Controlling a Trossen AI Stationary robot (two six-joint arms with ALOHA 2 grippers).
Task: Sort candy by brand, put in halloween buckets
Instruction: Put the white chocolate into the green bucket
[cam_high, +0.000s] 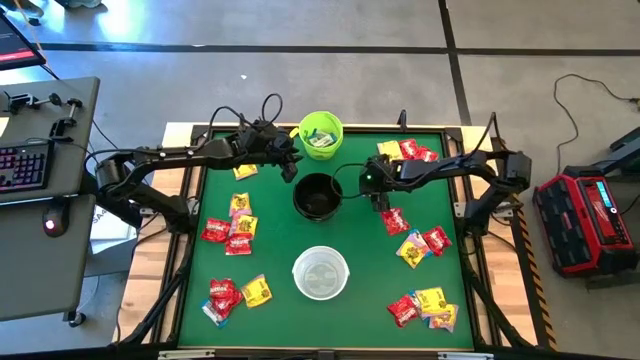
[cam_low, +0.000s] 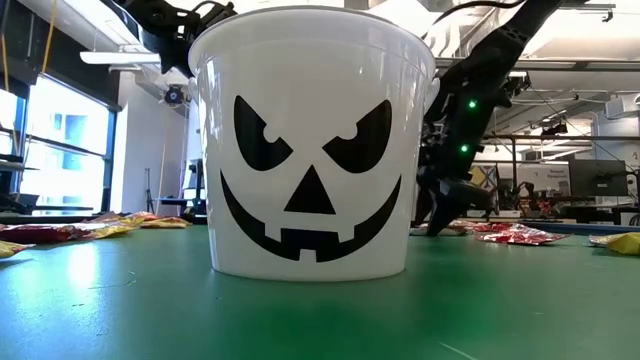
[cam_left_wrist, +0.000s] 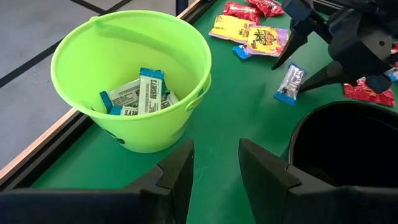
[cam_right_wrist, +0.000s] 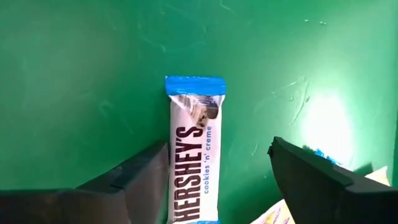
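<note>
Right wrist view: spread right claw (cam_right_wrist: 217, 180) straddles a flat blue-and-white Hershey's candy packet (cam_right_wrist: 193, 155).

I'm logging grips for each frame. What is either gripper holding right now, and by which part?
Nothing. The right gripper stands open over a white-and-blue candy bar lying on the table; the left gripper is empty beside the green bucket.

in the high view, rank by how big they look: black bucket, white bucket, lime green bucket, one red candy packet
1. white bucket
2. black bucket, only slightly smaller
3. lime green bucket
4. red candy packet, far smaller than any bucket
</note>
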